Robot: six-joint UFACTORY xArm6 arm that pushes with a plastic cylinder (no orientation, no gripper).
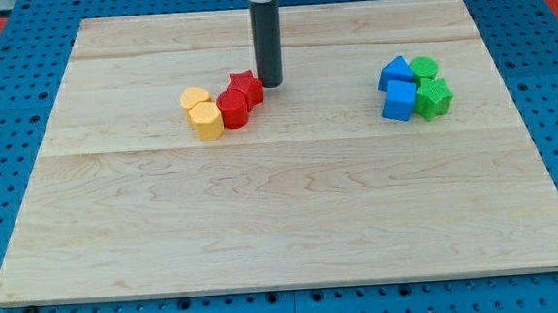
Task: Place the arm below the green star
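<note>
Tip (271,84) of my rod sits beside red star (246,85), well left of green star (436,98).

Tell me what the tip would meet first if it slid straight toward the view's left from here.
Very likely the red star: my tip sits just to its right, nearly touching. The red cylinder lies lower-left, probably off that line.

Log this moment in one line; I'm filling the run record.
tip: touching red star's right side | green star: right cluster, far from tip | goal: not yet below green star
</note>
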